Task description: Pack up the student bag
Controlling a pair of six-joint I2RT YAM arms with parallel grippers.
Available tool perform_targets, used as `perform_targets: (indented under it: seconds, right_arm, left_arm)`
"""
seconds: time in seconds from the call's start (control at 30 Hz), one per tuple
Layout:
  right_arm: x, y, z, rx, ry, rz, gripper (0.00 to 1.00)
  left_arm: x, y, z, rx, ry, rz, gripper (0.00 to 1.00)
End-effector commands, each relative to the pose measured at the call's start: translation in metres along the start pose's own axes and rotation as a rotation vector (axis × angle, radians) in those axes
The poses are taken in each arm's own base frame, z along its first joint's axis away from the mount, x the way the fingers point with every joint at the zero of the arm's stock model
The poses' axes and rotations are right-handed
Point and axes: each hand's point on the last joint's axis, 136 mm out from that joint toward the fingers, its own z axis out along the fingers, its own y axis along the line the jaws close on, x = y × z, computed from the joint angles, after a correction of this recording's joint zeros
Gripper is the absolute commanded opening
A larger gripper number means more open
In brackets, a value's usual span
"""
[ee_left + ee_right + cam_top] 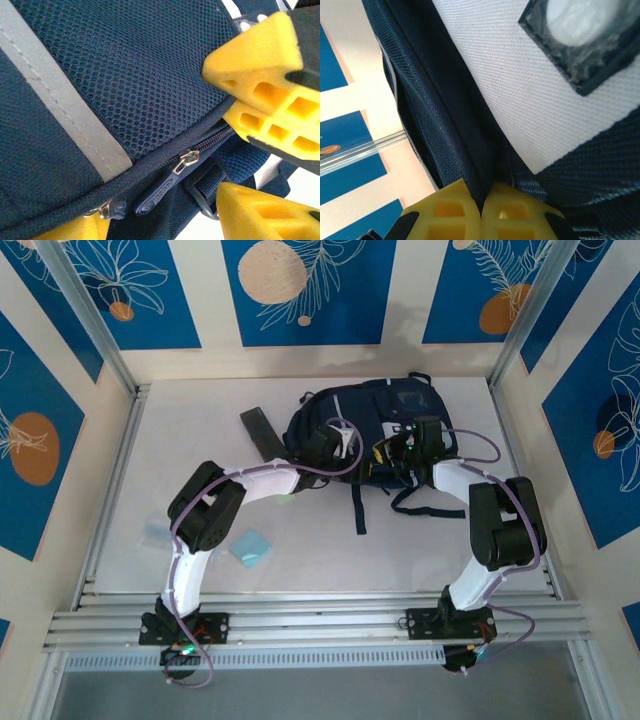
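**Right gripper pinched on the bag, left gripper open**

At the lower left of the top view we see a pale blue square (250,545) lying on the white counter (300,570). Higher up, at the frame's centre, both arms reach the student bag (372,410), which lies flat on the counter. The left gripper (342,444) has its jaws apart and holds nothing. A zip pull (186,159) shows in the gap between its fingers (260,212). The right gripper (481,212) is pressed closed on a fold of the bag's navy fabric. A flat black strip (262,430) lies just left of the bag.
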Motion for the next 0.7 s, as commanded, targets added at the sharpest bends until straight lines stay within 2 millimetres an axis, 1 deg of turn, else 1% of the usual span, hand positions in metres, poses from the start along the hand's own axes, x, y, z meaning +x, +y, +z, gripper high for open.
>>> perform_targets:
  seconds: [0.0,0.17,0.3,0.43,0.53,0.57,0.63,0.67]
  right_arm:
    - [0.017,0.019,-0.005,-0.056,0.075,-0.036,0.00]
    - [0.018,0.021,-0.003,-0.063,0.081,-0.034,0.00]
    - [0.018,0.022,-0.002,-0.065,0.086,-0.032,0.00]
    - [0.017,0.023,-0.001,-0.067,0.086,-0.031,0.00]
    - [0.016,0.022,-0.001,-0.064,0.085,-0.029,0.00]
    - [0.017,0.021,-0.001,-0.063,0.085,-0.028,0.00]
    - [0.016,0.019,-0.001,-0.059,0.085,-0.025,0.00]
    - [0.015,0.018,-0.001,-0.060,0.083,-0.023,0.00]
  left_arm:
    - [-0.018,0.011,0.010,-0.039,-0.039,-0.009,0.56]
    - [-0.001,-0.012,0.026,0.065,0.035,-0.001,0.47]
    - [0.005,-0.035,0.030,0.165,0.063,0.004,0.46]
    - [-0.004,-0.063,0.022,0.297,0.042,0.018,0.46]
    - [-0.012,-0.081,0.013,0.378,0.032,0.026,0.43]
    - [-0.014,-0.083,0.011,0.381,0.029,0.028,0.42]
    - [-0.014,-0.078,0.012,0.348,0.032,0.032,0.43]
    - [-0.013,-0.072,0.015,0.312,0.037,0.038,0.43]
